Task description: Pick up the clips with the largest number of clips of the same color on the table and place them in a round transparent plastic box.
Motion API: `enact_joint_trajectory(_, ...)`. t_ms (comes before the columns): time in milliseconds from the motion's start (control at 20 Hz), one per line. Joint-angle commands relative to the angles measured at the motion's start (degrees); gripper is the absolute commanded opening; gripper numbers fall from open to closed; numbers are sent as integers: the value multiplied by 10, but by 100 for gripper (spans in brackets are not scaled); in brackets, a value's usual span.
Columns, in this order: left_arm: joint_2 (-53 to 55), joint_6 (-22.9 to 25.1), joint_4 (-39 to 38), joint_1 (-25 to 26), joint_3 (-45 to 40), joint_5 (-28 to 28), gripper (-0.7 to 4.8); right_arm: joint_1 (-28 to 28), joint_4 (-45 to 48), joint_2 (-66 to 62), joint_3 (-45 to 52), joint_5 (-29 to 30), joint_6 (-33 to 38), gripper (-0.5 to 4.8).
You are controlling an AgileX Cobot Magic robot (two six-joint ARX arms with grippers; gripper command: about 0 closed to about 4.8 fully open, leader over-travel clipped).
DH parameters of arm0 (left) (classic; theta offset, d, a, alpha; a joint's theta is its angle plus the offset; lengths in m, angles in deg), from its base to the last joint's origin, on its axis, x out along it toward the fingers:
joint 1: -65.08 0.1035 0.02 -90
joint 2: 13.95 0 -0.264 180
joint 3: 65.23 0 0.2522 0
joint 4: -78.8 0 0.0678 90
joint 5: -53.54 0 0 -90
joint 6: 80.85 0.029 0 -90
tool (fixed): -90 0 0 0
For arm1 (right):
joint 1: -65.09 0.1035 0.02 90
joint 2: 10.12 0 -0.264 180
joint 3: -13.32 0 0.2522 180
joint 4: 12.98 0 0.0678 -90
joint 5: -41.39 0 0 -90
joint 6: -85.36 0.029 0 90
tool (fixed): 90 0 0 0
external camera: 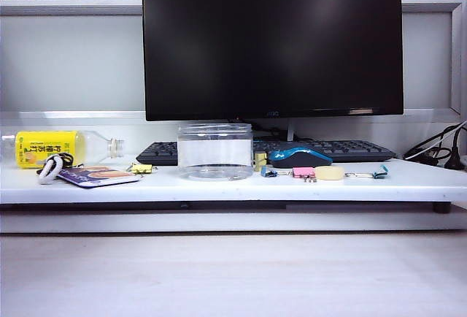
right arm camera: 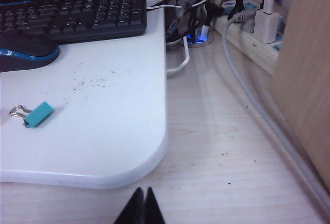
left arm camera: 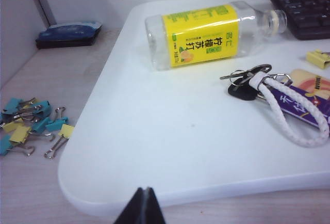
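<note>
The round transparent plastic box [external camera: 215, 151] stands upright and empty on the white shelf [external camera: 219, 184], in front of the keyboard [external camera: 343, 149]. One of the clips [external camera: 141, 168] lies to its left and another [external camera: 260, 159] just right of it — both outside it. The left gripper [left arm camera: 142, 204] hangs off the shelf's edge, jaws pressed together on nothing, the uncapped bottle [left arm camera: 206, 35] lying well ahead. The right gripper [right arm camera: 141, 206] — likewise closed and empty — has a teal clip [right arm camera: 34, 114] ahead and to one side.
</note>
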Motion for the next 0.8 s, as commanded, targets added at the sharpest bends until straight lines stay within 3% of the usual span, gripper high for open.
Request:
enact_joint_trajectory(50, 0, -1, 6, 0, -1, 0, -5, 1, 3, 1, 0, 0, -2, -5)
enact_joint_trajectory(549, 0, -1, 6, 0, -1, 0, -5, 1, 4, 1, 0, 1, -2, -5)
enact_joint_trajectory(698, 0, -1, 6, 0, -1, 0, -6, 1, 8, 1, 0, 32, 5, -5)
enact_joint_trajectory(798, 0, -1, 6, 0, -1, 0, -5, 1, 10, 1, 0, 71, 55, -5)
